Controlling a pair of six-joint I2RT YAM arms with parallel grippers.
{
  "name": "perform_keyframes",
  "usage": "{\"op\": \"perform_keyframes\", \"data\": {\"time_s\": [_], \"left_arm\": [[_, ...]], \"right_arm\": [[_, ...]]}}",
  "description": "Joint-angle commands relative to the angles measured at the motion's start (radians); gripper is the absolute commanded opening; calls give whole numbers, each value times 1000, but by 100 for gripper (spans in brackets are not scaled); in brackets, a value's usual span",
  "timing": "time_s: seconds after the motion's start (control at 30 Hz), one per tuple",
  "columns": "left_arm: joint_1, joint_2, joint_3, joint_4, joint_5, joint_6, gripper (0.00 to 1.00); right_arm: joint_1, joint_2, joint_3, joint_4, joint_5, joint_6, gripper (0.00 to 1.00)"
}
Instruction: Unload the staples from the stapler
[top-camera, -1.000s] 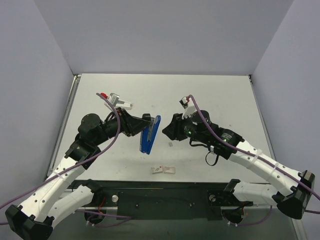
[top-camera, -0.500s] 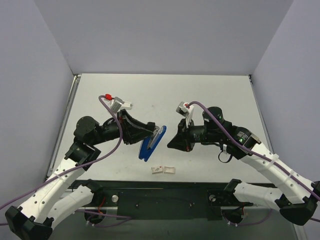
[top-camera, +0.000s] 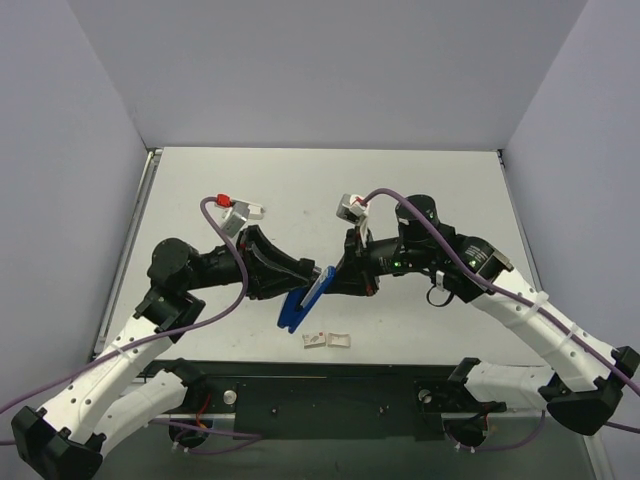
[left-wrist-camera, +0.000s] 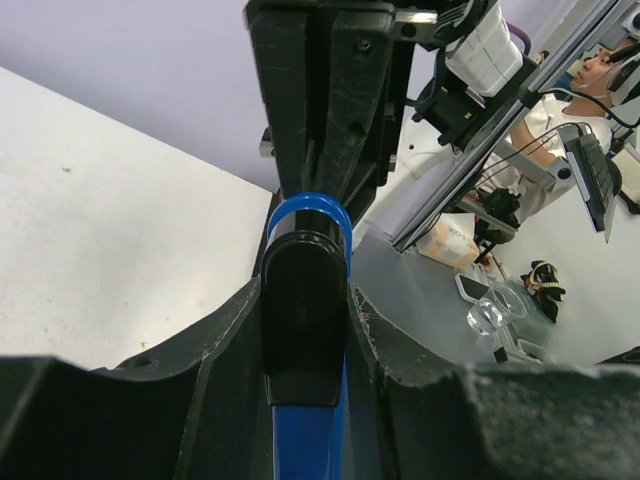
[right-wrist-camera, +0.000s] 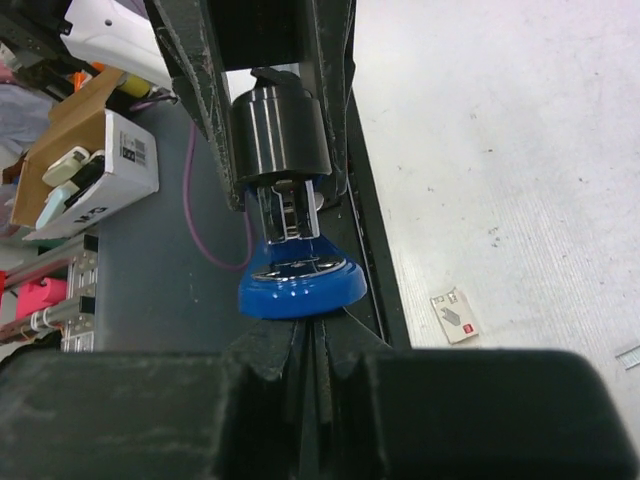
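Closing in from 3 o'clock over the last second, your right gripper (top-camera: 336, 279) now has its fingers pressed together at the upper tip of the stapler (top-camera: 296, 308). Your left gripper (top-camera: 306, 272) clamps the stapler, airborne over the centre of the table (top-camera: 440, 190). Item staples: unseen, judged still loaded.

Blue stapler (top-camera: 303, 297): one.
Robot arms: two, with left gripper (top-camera: 306, 279) and right gripper (top-camera: 335, 280).
Small staple box with a red mark and its open tray, near table (top-camera: 200, 190) edge: two, left box (top-camera: 316, 340) and right tray (top-camera: 341, 340).
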Motion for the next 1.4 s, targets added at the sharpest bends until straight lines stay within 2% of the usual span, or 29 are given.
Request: {"op": "perform_keyframes", "data": {"time_s": [0.0,0.43,0.63,0.87,1.17,1.37], "left_arm": [[-19,4,20,132,49,-18,0],[-108,93,45,81,173,57,0],[-146,126,75,3,181,143,0],[-146,104,109,-79,89,221,0],[-146,110,152,-175,-104,301,0],[-146,147,226,-284,-291,349,0]], "right_arm": [[13,76,85,69,-99,-35,0],[52,310,349,61,-208,-98,0],[53,347,396,35,-210,-119,0],[27,249,283,15,-105,-138,0],[-128,49,38,67,11,-35,0],[-158,-87,-100,75,195,22,2]]}}
